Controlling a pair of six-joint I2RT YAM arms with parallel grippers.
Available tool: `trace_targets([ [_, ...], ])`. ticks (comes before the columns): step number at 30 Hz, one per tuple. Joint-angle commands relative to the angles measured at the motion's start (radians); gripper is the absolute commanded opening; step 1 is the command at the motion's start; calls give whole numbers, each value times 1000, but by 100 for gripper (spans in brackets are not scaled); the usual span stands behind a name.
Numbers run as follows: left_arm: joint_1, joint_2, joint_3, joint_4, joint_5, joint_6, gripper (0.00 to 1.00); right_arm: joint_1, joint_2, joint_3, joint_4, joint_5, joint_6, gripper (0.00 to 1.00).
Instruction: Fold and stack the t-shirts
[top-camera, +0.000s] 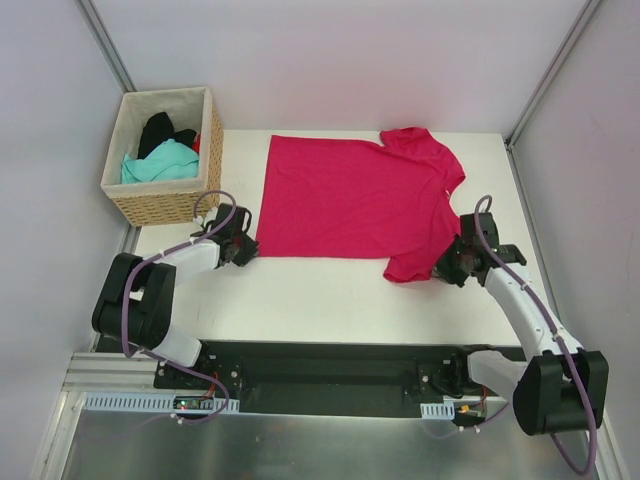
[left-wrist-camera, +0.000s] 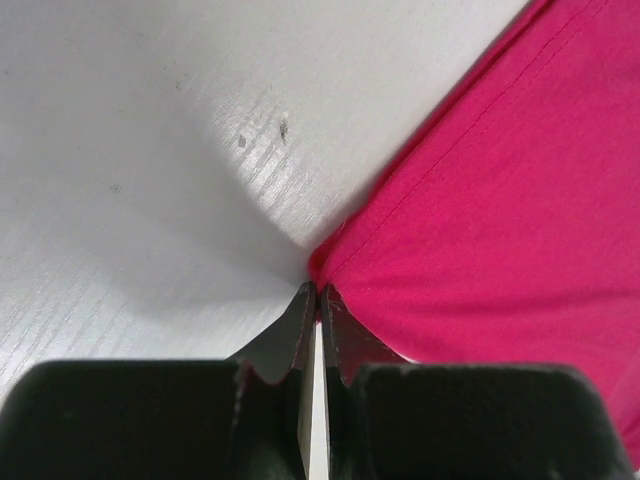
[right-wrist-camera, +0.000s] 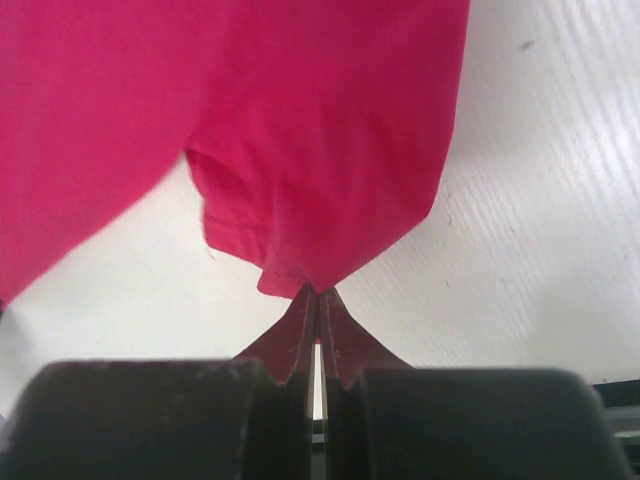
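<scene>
The crimson-pink t-shirt (top-camera: 350, 205) lies spread flat on the white table (top-camera: 330, 300). It stretches between the two tools, with its hem toward the left gripper (top-camera: 243, 250) and its neck and sleeves toward the right gripper (top-camera: 447, 268). The body forms a smooth, nearly square panel, while the sleeve nearest the right gripper hangs off it as a tapering flap. From above, both tools sit low at the shirt's near edge, but their jaws are too small there to read. The wrist views settle it. The left gripper (left-wrist-camera: 317, 295) is closed, its black toothed jaws meeting on the very corner of the shirt (left-wrist-camera: 500, 230), which bunches into a small point right at the tips and fans away up and to the right. A stitched hem line runs along the fabric edge just beyond. The right gripper (right-wrist-camera: 318, 295) is likewise closed, pinching the lowest point of the sleeve (right-wrist-camera: 300, 130). The cloth rises from the tips in soft folds, with a notch of bare table to the left of them between the sleeve and the shirt body. Up close the knit looks fine and matte, and the table (left-wrist-camera: 150, 150) shows a faint ridged grain with a few dark specks. Only the overhead view shows the wicker basket (top-camera: 165, 205), beyond and to the left of the left gripper. It is coarsely woven, lined in pale cloth, and holds a crumpled teal shirt (top-camera: 160, 165) with a black shirt (top-camera: 158, 130) behind it.
</scene>
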Motion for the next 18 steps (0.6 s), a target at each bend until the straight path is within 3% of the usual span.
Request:
trace_targets([
  [1, -7, -34, 59, -93, -34, 22, 0, -56, -14, 106, -58, 25, -62, 0],
  [18, -2, -39, 154, -125, -51, -61, 0, -185, 86, 351, 7, -58, -189, 1],
])
